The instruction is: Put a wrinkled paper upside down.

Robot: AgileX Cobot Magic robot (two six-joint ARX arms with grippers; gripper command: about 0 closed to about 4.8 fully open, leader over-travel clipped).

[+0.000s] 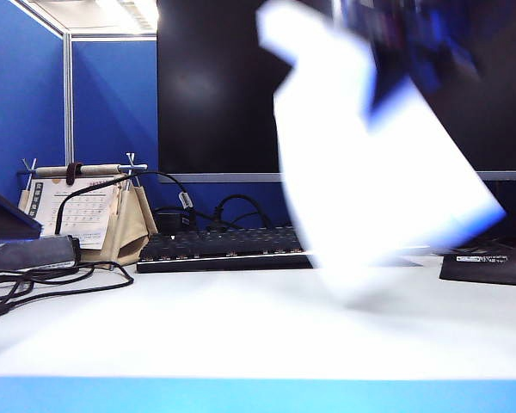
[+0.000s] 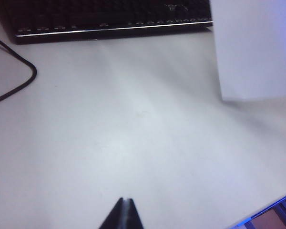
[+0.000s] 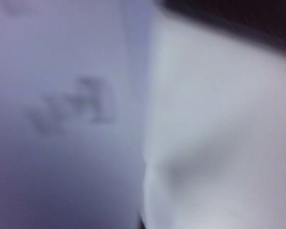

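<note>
The wrinkled paper [image 1: 361, 163] is a white sheet with dark writing on it, hanging in the air, blurred, in front of the monitor at the right. Its lower end is just above the table. My right gripper [image 1: 380, 47] is a dark blur at the sheet's upper edge, shut on it. In the right wrist view the paper [image 3: 214, 124] fills the left half of the picture and hides the fingers. The left wrist view shows the paper's lower part [image 2: 252, 47] off to one side. My left gripper [image 2: 127, 201] hovers shut over bare white table, apart from the paper and holding nothing.
A black keyboard [image 1: 224, 248] lies behind the paper, under a dark monitor [image 1: 215, 86]. A desk calendar on a beige stand [image 1: 86, 211] and black cables [image 1: 52, 280] sit at the left. A flat black object [image 1: 490, 262] lies at the right. The table's front edge [image 1: 258, 396] is blue.
</note>
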